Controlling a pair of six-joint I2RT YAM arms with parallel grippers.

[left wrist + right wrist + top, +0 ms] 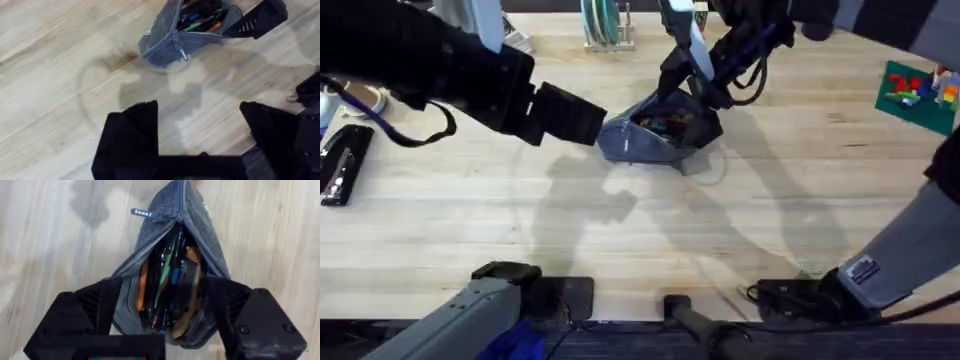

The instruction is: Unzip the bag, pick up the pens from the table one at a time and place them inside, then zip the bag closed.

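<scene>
Toward the far middle of the table (pixel 650 240), the bag (pixel 655 135) lies unzipped with pens (pixel 167 280) already packed inside and none seen loose on the wood, so the loading looks finished and only zipping remains. The right gripper (pixel 165 310) straddles the bag's open end, fingers spread on either side, while the left gripper (pixel 200 130) hovers wide and empty just beside its closed end. The surface is pale plank wood; a black stapler (pixel 342 165) lies at the left edge and a green brick plate (pixel 918 95) at the far right.

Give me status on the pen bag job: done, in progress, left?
Done: bag is unzipped, with pens inside. In hand: right gripper straddles the bag's open end; left gripper hovers open nearby, empty. Left: zip it closed.
</scene>
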